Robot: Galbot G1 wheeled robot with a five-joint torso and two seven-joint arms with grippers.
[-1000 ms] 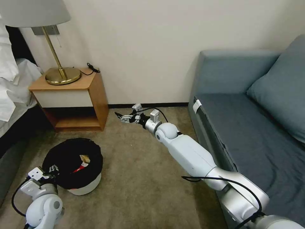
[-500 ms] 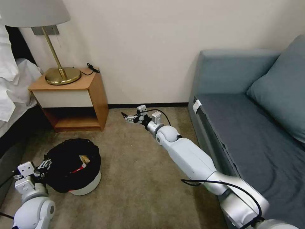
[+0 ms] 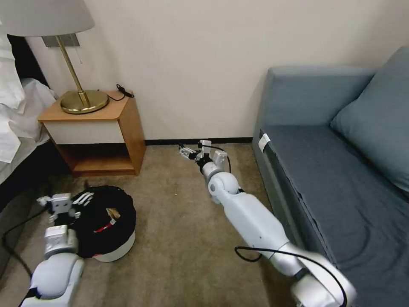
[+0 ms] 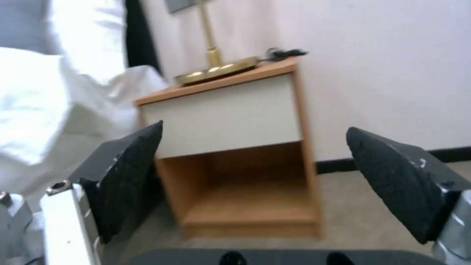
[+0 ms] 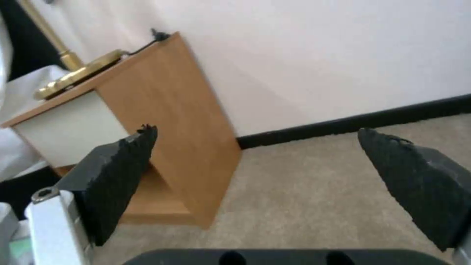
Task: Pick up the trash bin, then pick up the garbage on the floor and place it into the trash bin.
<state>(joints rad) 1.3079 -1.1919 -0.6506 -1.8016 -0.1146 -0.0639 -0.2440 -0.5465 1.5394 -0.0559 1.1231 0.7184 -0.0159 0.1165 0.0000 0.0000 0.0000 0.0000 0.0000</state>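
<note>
On the carpet just in front of the nightstand stands the trash bin, its black bag draped over the rim, with a scrap of brown paper and a red-and-white piece lying inside. The left end effector now hovers over the bin's rim on the side toward the bed, higher and nearer the nightstand than a second ago, when it sat low against the bin's near edge. Its fingers are spread wide and hold nothing. The right end effector has swung away from the nightstand toward the sofa and closer to the baseboard; its fingers are also wide apart and empty, above bare carpet. The bin itself has not moved from its spot beside the nightstand.
</note>
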